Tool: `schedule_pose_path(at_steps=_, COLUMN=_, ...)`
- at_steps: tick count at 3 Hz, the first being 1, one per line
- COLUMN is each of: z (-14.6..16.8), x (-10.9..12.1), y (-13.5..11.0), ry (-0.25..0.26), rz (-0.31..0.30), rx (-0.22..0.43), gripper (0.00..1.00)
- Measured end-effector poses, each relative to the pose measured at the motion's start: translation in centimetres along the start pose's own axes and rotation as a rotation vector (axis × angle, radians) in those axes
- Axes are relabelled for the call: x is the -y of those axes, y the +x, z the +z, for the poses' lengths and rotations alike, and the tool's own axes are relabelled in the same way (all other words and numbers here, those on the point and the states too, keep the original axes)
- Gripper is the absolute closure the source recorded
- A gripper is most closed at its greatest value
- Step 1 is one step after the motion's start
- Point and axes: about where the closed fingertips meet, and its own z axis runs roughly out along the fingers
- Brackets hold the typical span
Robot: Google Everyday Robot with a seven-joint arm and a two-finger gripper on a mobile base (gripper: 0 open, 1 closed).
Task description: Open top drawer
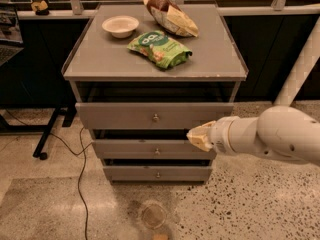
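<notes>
The top drawer [120, 116] is the tallest, widest grey front of three, with a small round metal knob [155, 117] at its centre. It sits just under the cabinet top, with a dark gap above it. My gripper [198, 136] is at the end of the white arm coming in from the right. It hangs in front of the cabinet's right part, just below the top drawer's lower edge, to the right of the knob and a little lower.
On the cabinet top [100, 64] lie a white bowl [120, 25], a green snack bag [159, 48] and a brown-and-yellow chip bag [170, 15]. Two shorter drawers [125, 149] sit below. A cable [80, 174] runs over the floor at left. A round mark [153, 214] is on the floor.
</notes>
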Motion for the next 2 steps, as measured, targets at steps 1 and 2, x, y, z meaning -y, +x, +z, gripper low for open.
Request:
schedule_pose_path(at_steps=1, z=2.1, x=1.6, y=0.5, ry=0.109, rz=0.061, rx=-0.009, gripper=1.0)
schedule_pose_path(at_steps=2, z=3.4, x=5.6, y=-0.6, ry=0.243, rz=0.12, rx=0.018, gripper=1.0)
